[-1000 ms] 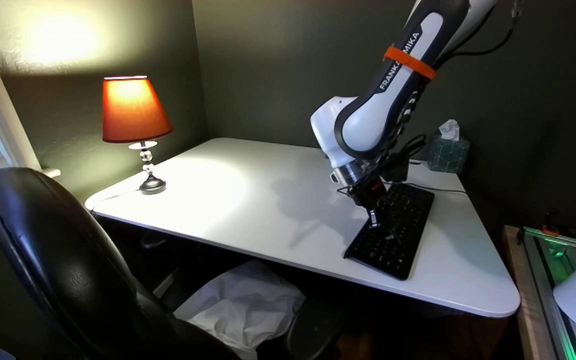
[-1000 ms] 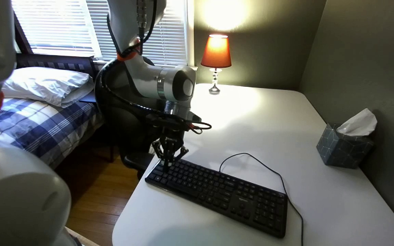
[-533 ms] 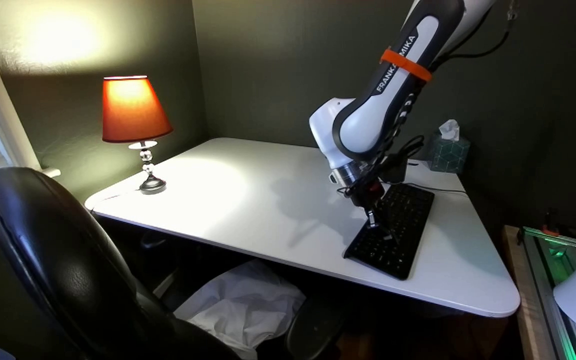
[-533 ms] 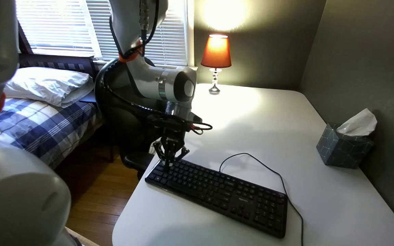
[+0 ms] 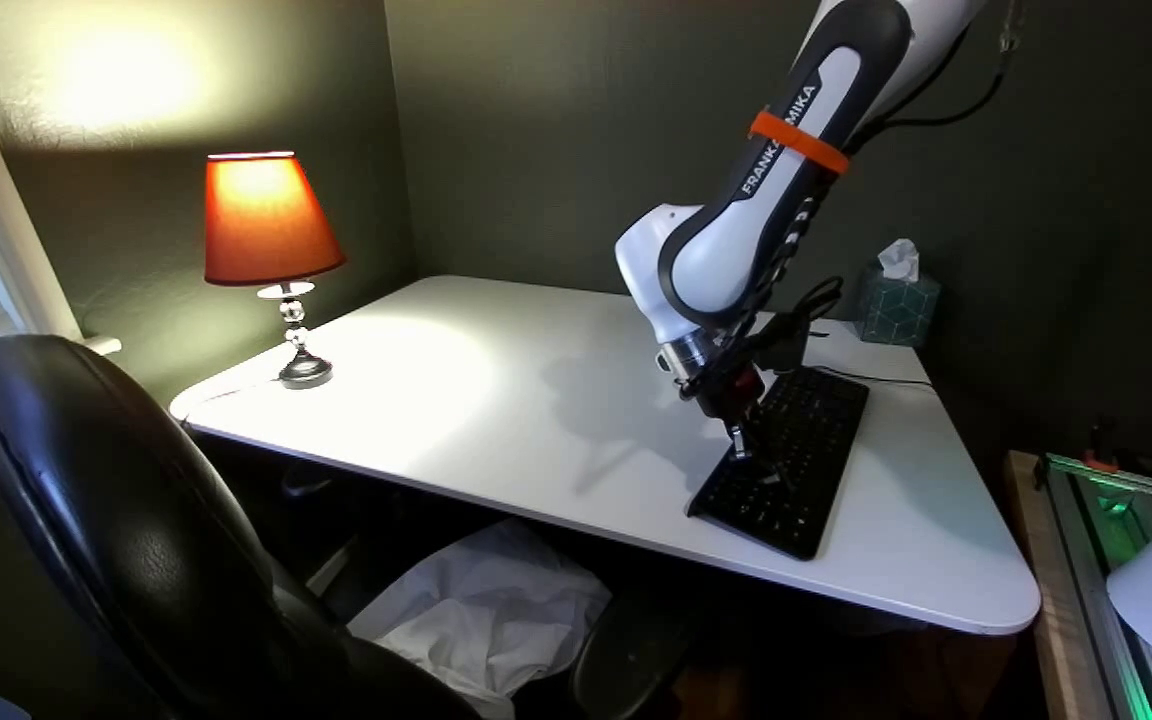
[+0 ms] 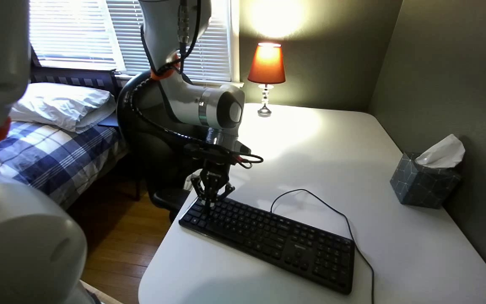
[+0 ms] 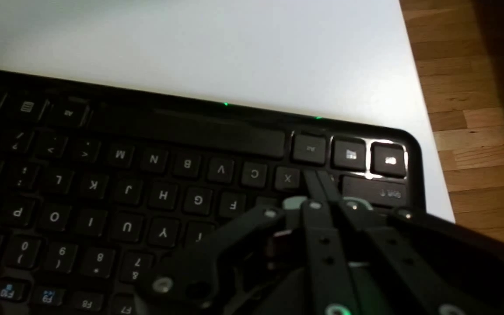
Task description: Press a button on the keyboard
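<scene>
The black keyboard [image 6: 274, 249], its keys [image 7: 163, 195] pale-lettered, a thin cable [image 6: 344, 216] curling behind it, lay near the edge of the white desk [image 5: 496, 400]. The jaws were pressed together, holding nothing, by the X key [image 7: 287, 178]; contact was unclear. An orange-red lamp [image 5: 271, 225] glowed at the far end, before dark green walls [image 5: 536, 150].

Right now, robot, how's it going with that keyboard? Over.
Gripper shut, tip by the X key; contact unclear. Keyboard lying on white desk. Cable out of the way.
</scene>
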### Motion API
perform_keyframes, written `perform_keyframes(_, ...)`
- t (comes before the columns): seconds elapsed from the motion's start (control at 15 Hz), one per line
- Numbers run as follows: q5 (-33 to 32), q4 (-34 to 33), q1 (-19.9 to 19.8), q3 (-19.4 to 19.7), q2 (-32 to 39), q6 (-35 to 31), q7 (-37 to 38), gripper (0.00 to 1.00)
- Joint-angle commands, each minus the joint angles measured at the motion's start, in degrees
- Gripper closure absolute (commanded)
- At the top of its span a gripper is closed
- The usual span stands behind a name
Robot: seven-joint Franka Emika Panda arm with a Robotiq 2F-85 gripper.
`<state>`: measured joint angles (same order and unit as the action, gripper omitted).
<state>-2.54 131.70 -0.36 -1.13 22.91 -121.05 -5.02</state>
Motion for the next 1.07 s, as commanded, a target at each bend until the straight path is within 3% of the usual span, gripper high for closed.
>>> perform_keyframes(0.0, 1.2, -1.1, -0.5, -0.1, 1.1, 0.3, -0.5, 1.00)
perform_keyframes(1.0, 3.0, -2.8, -1.2, -0.3, 2.5, 1.0, -2.4, 1.00)
